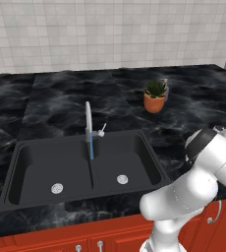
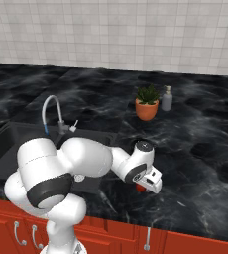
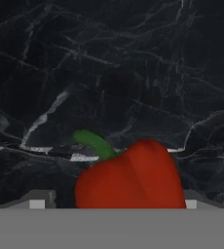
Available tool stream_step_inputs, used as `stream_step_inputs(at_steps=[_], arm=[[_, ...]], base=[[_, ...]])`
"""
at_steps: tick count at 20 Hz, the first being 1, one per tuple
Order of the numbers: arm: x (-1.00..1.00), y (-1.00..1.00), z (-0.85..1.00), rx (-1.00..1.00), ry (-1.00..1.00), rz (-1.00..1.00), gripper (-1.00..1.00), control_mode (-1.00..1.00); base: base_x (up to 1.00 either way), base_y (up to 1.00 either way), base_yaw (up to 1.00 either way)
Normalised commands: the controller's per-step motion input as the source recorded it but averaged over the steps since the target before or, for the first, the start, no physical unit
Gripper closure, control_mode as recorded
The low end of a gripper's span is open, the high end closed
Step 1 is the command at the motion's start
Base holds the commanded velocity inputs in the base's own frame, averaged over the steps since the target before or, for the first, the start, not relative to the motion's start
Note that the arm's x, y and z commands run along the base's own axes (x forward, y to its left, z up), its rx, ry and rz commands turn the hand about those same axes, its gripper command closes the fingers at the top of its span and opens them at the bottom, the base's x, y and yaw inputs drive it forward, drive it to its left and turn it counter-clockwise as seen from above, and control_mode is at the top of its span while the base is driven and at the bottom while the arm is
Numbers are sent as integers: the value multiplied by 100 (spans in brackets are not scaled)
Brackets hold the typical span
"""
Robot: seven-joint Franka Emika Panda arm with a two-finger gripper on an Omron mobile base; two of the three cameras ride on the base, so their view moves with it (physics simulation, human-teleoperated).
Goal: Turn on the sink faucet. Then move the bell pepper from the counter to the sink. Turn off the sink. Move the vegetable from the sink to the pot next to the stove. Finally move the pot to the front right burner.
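Red bell pepper [image 3: 129, 176] sits on the black worktop [image 3: 133, 73] right of the sink [image 1: 85, 167], between my hand's [image 3: 115, 204] spread fingertips, stem pointing away, so I close next.

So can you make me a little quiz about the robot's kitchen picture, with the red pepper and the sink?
1. True or false: the bell pepper is already in the sink.
2. What comes out of the sink faucet? A) nothing B) a blue stream of water C) steam
3. Fill in: the potted plant stands on the counter beside a small grey ______.

Key
1. False: it lies on the counter, between the fingertips of the gripper.
2. B
3. Bottle: the soap bottle.
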Motion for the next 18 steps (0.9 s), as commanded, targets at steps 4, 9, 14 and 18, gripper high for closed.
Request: stream_step_inputs(at_steps=[4,9,14,18], arm=[[0,1,-16,0,0,1,100,-100],[0,23,8,0,0,0,100,-100],[14,84,29,0,0,1,100,-100],[44,100,10,0,0,8,100,-100]], base=[[0,0,0],[0,0,0],[0,0,0],[0,0,0]])
